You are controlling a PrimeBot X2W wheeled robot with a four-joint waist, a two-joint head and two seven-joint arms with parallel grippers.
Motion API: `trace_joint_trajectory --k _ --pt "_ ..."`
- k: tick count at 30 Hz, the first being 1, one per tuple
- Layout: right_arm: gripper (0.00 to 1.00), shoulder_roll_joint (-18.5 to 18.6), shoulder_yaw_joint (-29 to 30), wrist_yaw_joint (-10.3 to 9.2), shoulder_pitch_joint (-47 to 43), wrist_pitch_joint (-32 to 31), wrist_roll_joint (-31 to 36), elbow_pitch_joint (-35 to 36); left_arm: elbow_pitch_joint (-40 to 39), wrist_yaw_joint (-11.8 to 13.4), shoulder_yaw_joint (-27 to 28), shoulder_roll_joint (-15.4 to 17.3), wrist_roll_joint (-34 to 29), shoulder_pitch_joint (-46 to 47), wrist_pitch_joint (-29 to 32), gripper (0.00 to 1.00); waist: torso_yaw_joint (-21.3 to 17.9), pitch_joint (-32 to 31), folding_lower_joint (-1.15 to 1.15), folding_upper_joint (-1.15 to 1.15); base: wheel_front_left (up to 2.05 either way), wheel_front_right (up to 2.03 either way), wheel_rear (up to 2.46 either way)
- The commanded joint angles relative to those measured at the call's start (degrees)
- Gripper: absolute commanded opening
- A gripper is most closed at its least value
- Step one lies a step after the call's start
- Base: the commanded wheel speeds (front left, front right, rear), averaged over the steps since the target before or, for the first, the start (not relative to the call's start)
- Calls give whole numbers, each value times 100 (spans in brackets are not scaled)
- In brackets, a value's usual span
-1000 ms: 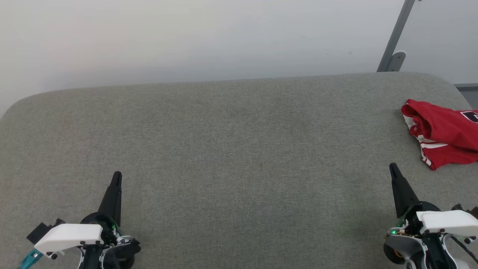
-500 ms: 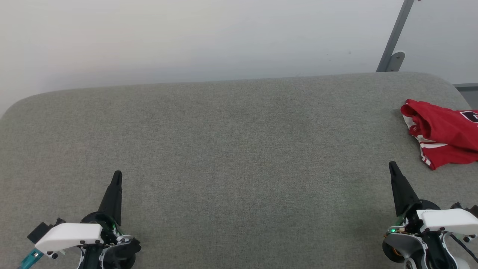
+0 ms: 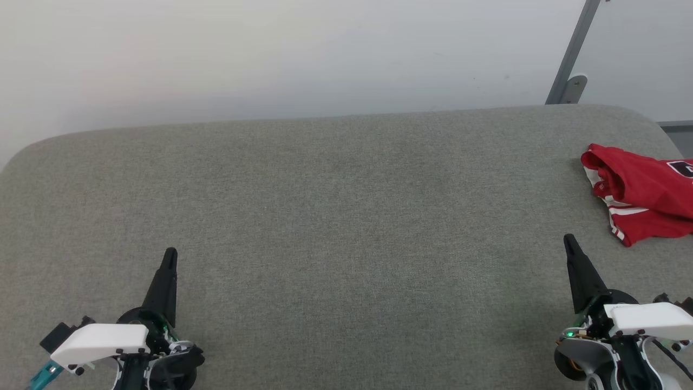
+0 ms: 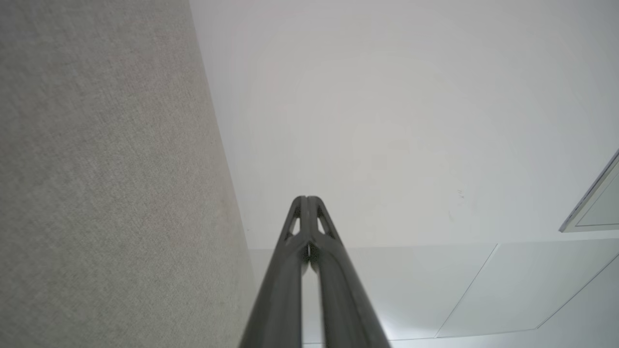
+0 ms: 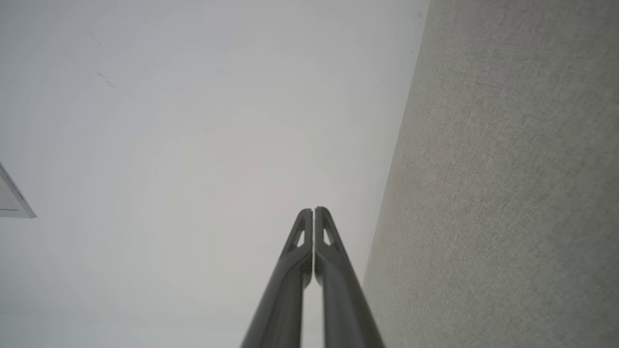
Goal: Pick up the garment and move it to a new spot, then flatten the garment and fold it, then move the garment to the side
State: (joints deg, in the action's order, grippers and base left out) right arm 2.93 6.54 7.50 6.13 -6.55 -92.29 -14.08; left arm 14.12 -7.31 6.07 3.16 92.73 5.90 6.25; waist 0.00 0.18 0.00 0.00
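You have an open stretch of grey fabric surface (image 3: 346,216) between your two sets of fingers and ahead of them, running to its rounded far edge, where a pale wall (image 3: 270,54) rises. A grey post (image 3: 574,51) leans beyond the far right corner. Your left gripper (image 3: 170,253) and right gripper (image 3: 568,239) are pressed closed, holding nothing. The garment (image 3: 641,192) lies crumpled ahead and right of the right fingers, near but apart.
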Motion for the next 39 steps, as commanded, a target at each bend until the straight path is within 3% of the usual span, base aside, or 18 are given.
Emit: trace_joint_trajectory --k 1,39 --pt "0 -10 -4 -2 25 -11 -21 -3 -1 -32 22 -14 -6 69 19 0 0 0 0 0 0 0 0" --pt "0 -9 -3 -2 25 -10 -22 -3 -1 -32 37 -24 -26 71 40 0 0 0 0 0 0 0 0"
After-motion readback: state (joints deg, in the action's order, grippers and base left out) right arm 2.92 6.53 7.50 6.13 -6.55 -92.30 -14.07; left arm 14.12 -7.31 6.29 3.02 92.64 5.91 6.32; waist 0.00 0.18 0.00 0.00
